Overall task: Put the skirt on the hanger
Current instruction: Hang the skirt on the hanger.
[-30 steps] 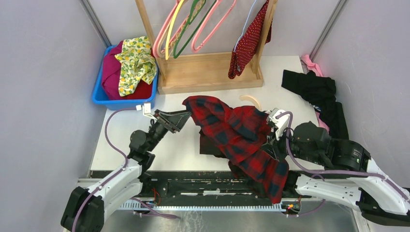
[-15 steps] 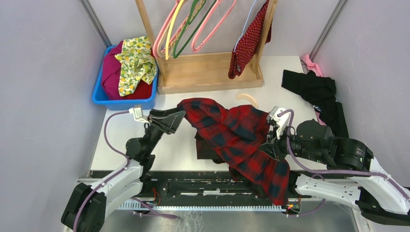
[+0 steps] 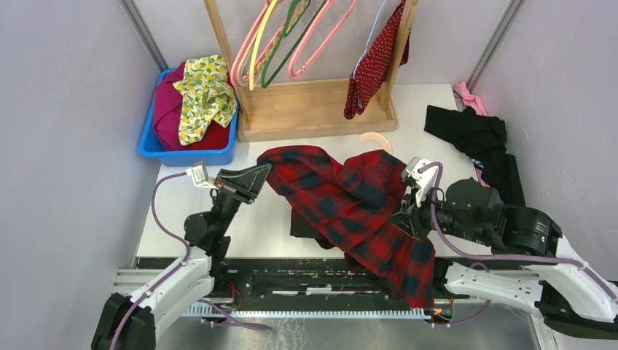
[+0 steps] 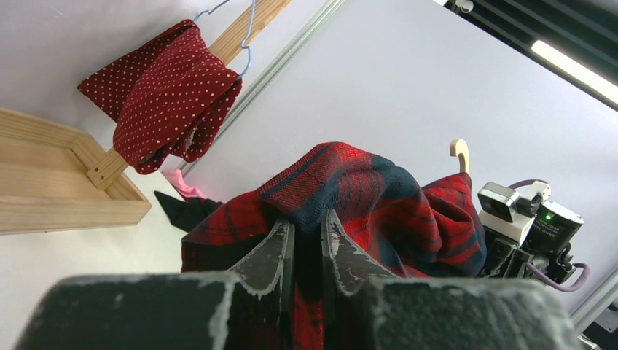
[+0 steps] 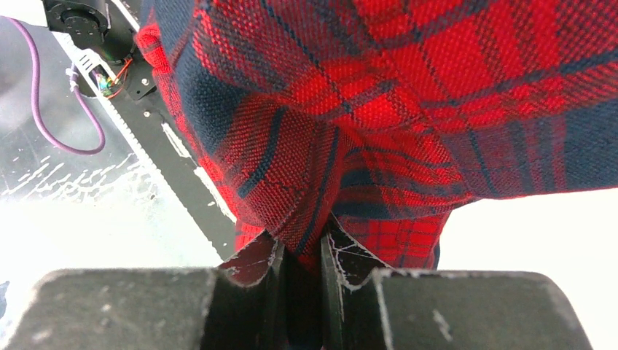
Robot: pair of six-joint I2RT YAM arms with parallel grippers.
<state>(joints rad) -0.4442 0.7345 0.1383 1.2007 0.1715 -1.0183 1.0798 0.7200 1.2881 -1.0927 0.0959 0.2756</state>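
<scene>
Toward one o'clock on the table, the dark-red, white-dotted cloth skirt (image 4: 164,91) hangs draped over the thin lilac-blue wire hanger (image 4: 252,29). It looks light and limp, probably best taken at its hem. Well apart, toward six o'clock, the left gripper (image 4: 306,233) and right gripper (image 5: 300,255) each pinch the red-and-black plaid garment (image 3: 342,204).

The plaid garment (image 3: 342,197) spans the table (image 3: 262,219) between my left gripper (image 3: 264,172) and my right gripper (image 3: 405,217). The rack (image 3: 313,109) stands behind it. At the rack's right end, the skirt (image 3: 375,62) hangs on the hanger (image 4: 248,35). The bin (image 3: 149,144) sits left of the rack. Another garment (image 3: 477,135) lies at far right.
</scene>
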